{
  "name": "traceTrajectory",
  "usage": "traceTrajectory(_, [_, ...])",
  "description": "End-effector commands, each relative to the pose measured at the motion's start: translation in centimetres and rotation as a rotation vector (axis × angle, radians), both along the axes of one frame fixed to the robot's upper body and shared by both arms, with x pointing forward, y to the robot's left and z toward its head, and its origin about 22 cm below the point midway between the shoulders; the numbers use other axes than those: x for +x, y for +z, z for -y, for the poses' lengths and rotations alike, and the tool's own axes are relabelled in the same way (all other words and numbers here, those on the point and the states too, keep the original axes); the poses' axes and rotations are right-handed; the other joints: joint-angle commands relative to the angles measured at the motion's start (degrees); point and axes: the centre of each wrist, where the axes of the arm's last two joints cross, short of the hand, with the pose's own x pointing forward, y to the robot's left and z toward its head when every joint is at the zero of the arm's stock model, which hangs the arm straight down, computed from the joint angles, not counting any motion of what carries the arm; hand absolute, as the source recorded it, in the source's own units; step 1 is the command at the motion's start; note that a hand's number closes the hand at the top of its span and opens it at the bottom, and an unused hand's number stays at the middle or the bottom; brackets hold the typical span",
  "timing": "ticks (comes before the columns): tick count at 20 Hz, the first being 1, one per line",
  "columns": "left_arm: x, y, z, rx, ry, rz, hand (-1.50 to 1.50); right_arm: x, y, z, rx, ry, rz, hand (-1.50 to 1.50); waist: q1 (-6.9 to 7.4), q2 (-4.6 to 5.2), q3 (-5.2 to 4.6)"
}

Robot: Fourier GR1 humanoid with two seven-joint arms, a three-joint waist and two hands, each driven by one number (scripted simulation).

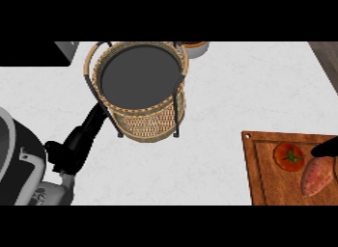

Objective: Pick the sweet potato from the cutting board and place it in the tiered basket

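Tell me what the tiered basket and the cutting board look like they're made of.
The tiered basket looks like woven wicker: tan crisscross weave on its walls, dark frame rods that may be metal, and a smooth matte grey top tray. The cutting board looks like reddish-brown wood, with faint grain and a groove along its edge.

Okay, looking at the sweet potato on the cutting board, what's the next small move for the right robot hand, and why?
Probably lower the right robot hand slightly down-left onto the sweet potato and close around it. Only dark fingers show at the right edge, just above the potato's upper end and beside the tomato, and nothing is gripped yet. The tiered basket comes afterward.
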Motion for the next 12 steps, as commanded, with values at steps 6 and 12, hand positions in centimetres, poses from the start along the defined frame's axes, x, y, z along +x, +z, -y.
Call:
traceTrajectory(6, [0.4,0.3,0.6,-0.002,-0.023,0.008,0.0,-0.8,-3.2,0.6,-0.026,-0.239,-0.257,-1.5,-0.03,0.21,0.1])
traceTrajectory(12, [-0.2,-0.9,1.0,0.001,-0.01,0.009,0.0,-2.0,-4.8,-0.6,0.027,-0.265,-0.21,-1.5,-0.07,0.23,0.18])
